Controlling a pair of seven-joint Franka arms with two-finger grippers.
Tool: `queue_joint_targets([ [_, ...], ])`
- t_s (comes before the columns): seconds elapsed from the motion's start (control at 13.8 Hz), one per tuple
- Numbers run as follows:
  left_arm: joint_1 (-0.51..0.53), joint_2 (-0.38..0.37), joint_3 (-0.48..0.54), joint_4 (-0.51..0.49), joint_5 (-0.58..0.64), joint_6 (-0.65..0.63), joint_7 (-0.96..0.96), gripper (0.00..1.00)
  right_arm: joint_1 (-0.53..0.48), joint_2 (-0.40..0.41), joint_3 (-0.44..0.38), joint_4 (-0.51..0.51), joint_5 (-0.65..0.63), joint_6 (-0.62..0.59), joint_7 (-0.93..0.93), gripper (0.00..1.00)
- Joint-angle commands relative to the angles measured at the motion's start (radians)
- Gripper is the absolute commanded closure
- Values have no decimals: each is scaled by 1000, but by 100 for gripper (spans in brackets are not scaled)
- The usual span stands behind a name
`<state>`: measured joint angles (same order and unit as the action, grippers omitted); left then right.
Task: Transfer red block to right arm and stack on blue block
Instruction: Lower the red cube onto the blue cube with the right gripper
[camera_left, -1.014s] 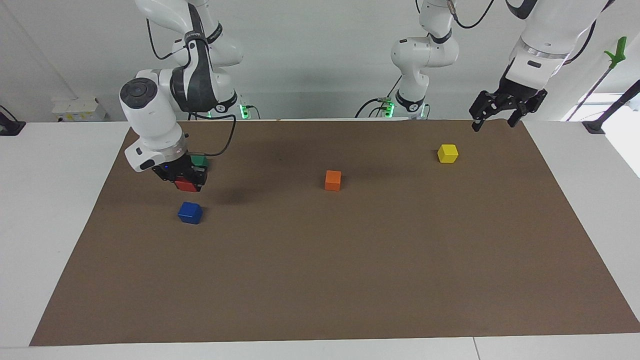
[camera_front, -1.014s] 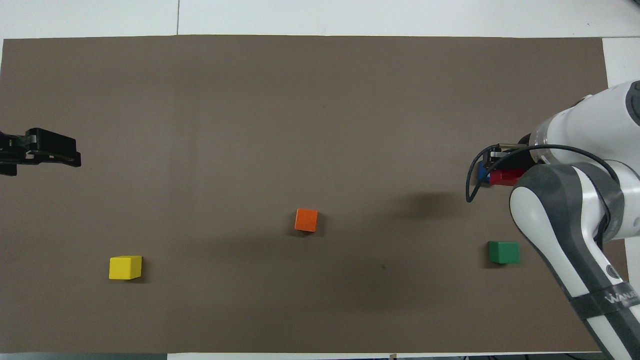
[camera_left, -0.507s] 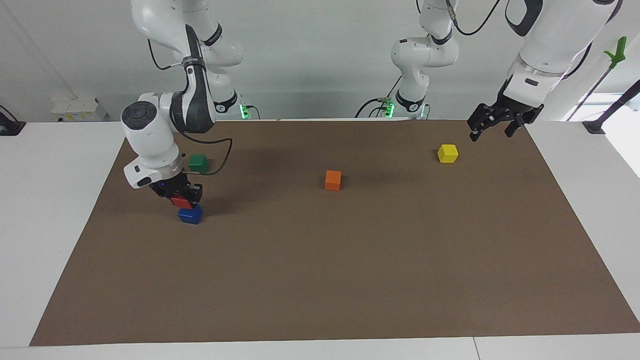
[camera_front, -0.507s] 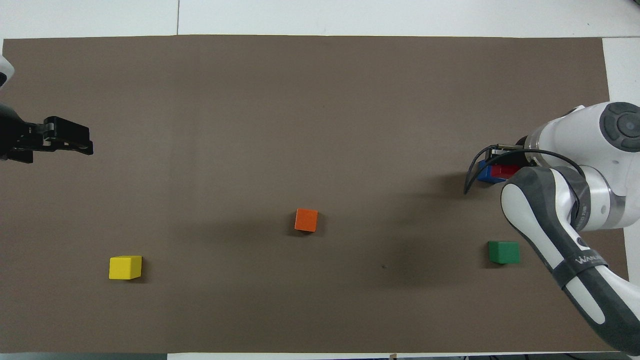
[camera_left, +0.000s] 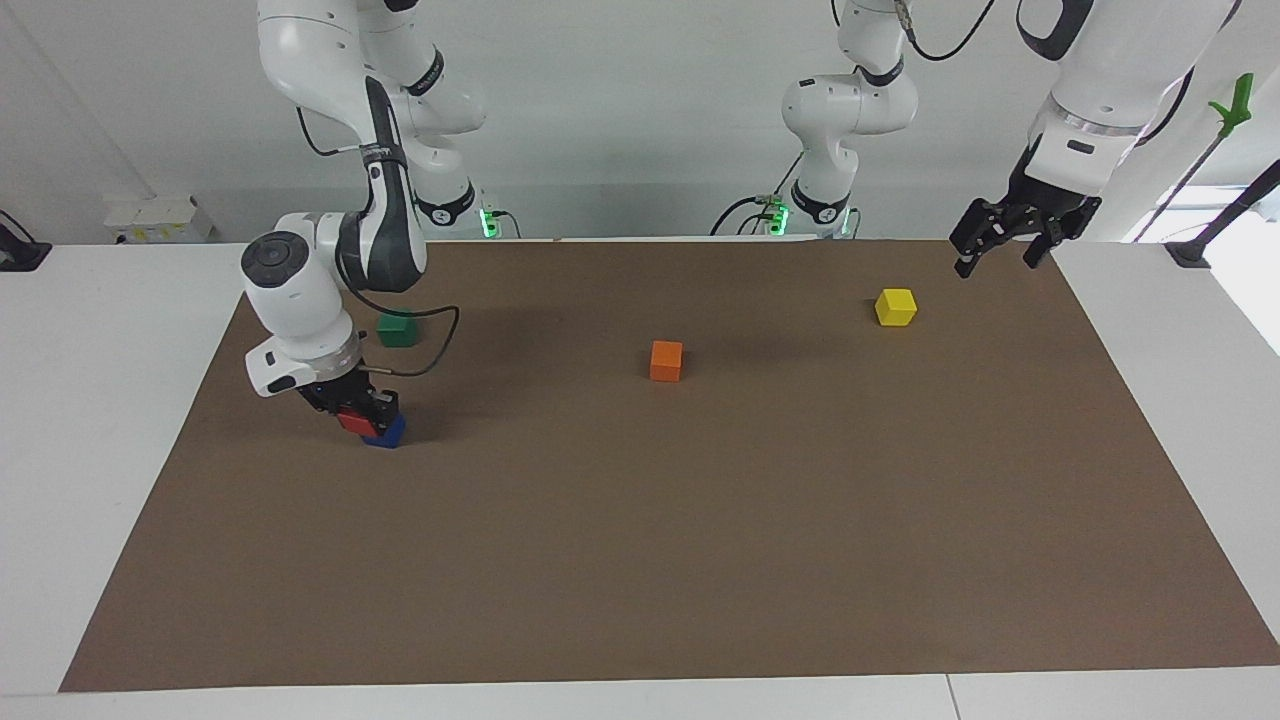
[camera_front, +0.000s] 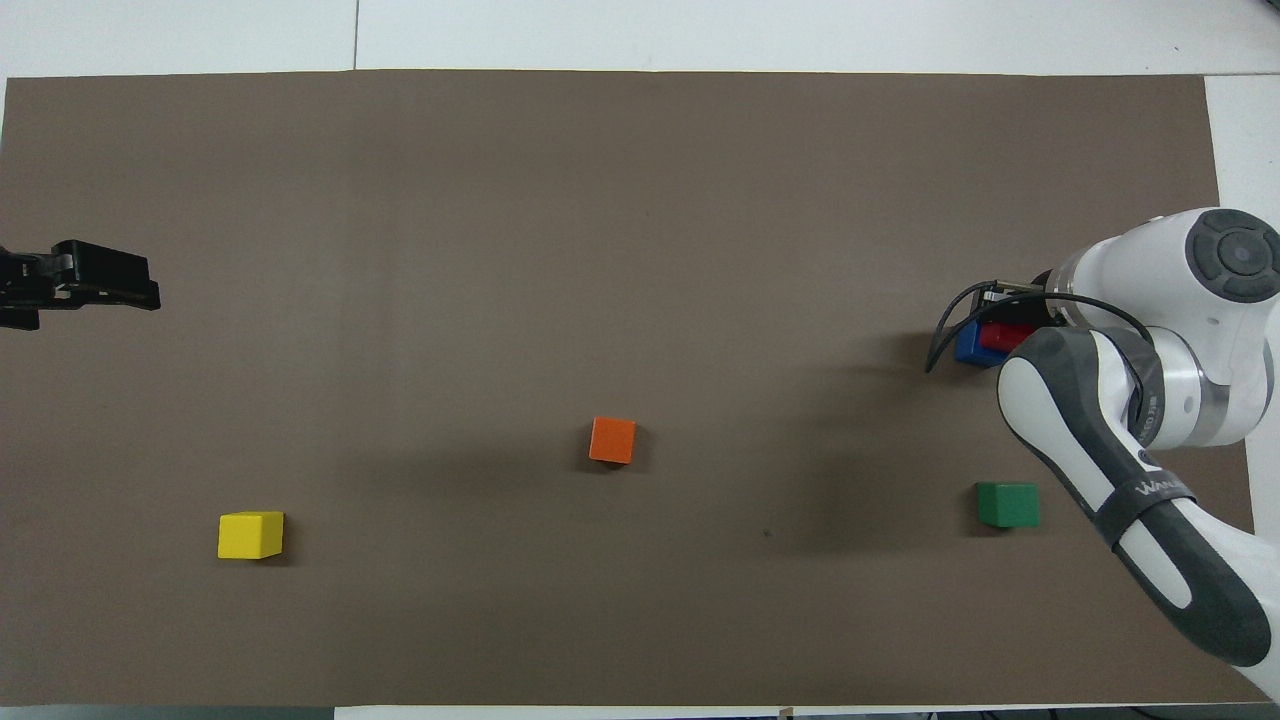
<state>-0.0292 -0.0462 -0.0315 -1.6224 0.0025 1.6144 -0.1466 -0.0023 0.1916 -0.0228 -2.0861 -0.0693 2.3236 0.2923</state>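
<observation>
Red block (camera_left: 355, 421), one, on blue block (camera_left: 387, 432)

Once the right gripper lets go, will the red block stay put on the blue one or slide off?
Likely stays: the red block is a flat-faced cube, so it won't roll. Its glossy faces may be slippery, and it seems off-centre on the blue block, so it might tip.

Five cubes sit on one brown mat (camera_left: 700, 560): one red block (camera_left: 354, 421), one blue block (camera_left: 388, 432), one green cube (camera_left: 397, 329), one orange cube (camera_left: 666, 360) and one yellow cube (camera_left: 895, 306). Two white arms reach over that mat, each with one black gripper.
</observation>
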Motion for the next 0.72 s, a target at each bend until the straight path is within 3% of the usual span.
queue_joint_targets([
  [0.0, 3, -24, -2, -71, -10, 42, 16, 0, -2, -4, 11, -2, -6, 8, 34, 100],
  [0.65, 15, -32, -4, -74, -12, 25, 9, 0, -15, -9, 12, -15, 46, 14, 27, 100],
])
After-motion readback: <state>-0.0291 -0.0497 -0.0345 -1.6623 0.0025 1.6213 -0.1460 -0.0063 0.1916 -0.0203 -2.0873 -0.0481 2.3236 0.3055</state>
